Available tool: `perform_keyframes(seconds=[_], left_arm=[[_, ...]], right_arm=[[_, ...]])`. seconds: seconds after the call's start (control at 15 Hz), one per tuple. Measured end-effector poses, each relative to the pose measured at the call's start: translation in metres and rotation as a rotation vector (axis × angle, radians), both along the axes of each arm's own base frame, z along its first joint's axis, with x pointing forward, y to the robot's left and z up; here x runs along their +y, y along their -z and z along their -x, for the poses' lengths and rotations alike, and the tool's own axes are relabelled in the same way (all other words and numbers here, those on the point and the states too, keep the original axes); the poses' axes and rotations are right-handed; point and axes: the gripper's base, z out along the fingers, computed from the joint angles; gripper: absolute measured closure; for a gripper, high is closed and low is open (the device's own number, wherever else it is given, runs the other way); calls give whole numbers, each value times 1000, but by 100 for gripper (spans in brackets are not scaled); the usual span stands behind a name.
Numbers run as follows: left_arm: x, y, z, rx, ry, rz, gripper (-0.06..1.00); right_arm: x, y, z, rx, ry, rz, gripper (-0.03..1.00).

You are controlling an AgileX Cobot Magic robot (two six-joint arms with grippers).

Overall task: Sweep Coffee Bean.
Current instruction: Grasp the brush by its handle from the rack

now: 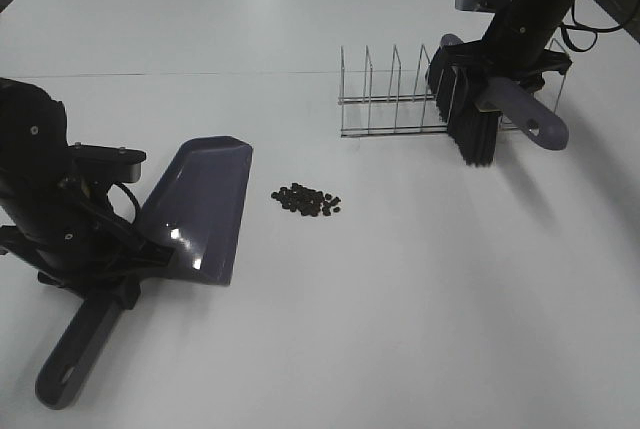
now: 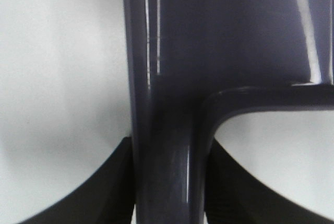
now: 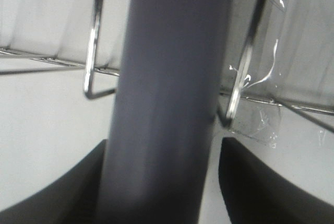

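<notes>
The coffee bean cluster [image 1: 307, 200] lies as small dark beans on the white table, just right of the dustpan's front lip. The purple-grey dustpan [image 1: 200, 209] rests flat, mouth toward the beans, and my left gripper [image 1: 100, 284] [image 2: 169, 182] is shut on its handle [image 2: 167, 145]. The brush [image 1: 525, 114] stands in the wire rack [image 1: 390, 99] at the back right, black bristles [image 1: 470, 124] hanging down. My right gripper [image 1: 497, 84] [image 3: 164, 182] straddles the brush handle [image 3: 167, 104]. One finger [image 3: 78, 192] meets the handle; a thin gap shows at the other finger [image 3: 261, 187].
The chrome rack's wire dividers [image 3: 94, 62] stand close on both sides of the brush handle. A strip of clear tape [image 3: 258, 122] holds the rack to the table. A seam line [image 1: 200, 74] crosses the white tabletop behind the dustpan.
</notes>
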Motion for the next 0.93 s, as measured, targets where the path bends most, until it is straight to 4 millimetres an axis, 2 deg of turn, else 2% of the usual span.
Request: perform_keyframes(seconds=[0.8,0.93], left_arm=[[0,0,0,2,0,-1,62],[0,0,0,2,0,-1,62]], right_arm=[[1,0,0,8,52,-7,46],[1,0,0,10,69,-5,43]])
